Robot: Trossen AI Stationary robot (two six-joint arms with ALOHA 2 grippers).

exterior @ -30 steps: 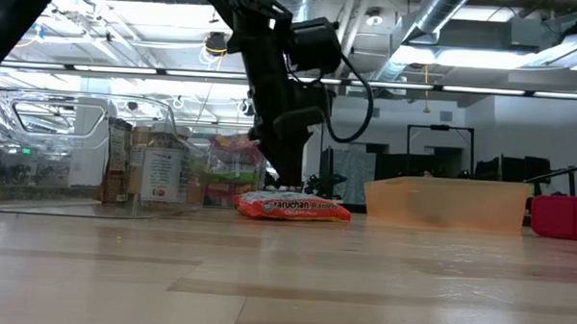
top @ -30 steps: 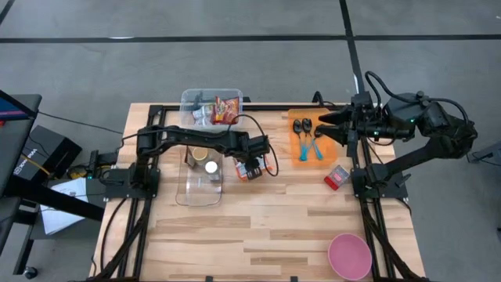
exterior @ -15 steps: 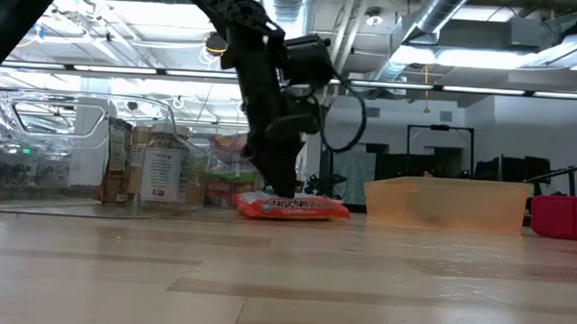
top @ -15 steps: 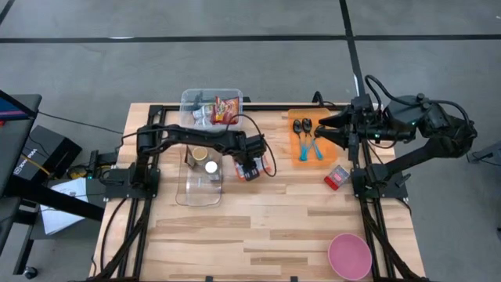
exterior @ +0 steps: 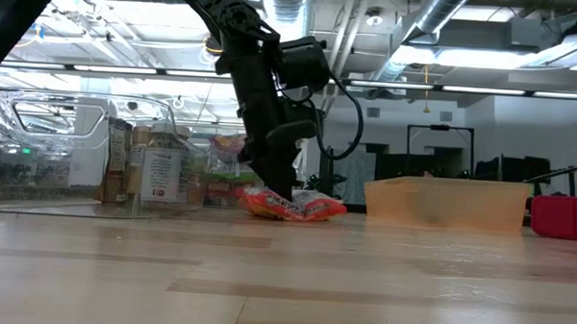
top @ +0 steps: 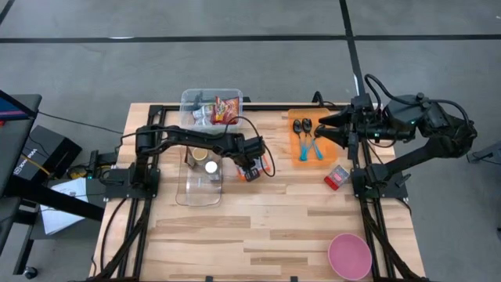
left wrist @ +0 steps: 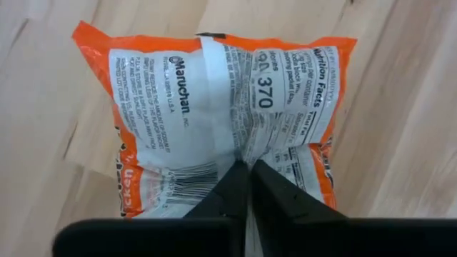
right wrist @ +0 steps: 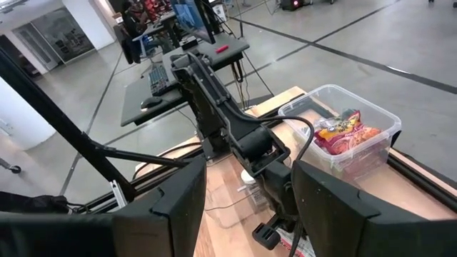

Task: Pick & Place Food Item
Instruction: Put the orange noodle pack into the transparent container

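Now the orange ramen packet point(left wrist: 221, 114) is crumpled and one end is lifted a little off the wooden table point(top: 266, 227); before, it lay flat. The left gripper point(left wrist: 248, 175) pinches the packet's middle fold with its fingers point(left wrist: 232, 187) closed tight. The packet sits just beside the clear bin point(top: 200, 176), which holds several small containers point(top: 210, 166). Farther from the packet, the right gripper point(right wrist: 246, 207) hangs open near the orange tray point(top: 308, 139) with spoons point(top: 301, 129).

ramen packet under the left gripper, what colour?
Orange border with a white printed back panel; the ramen packet shows best in the left wrist view, pinched by the left gripper.
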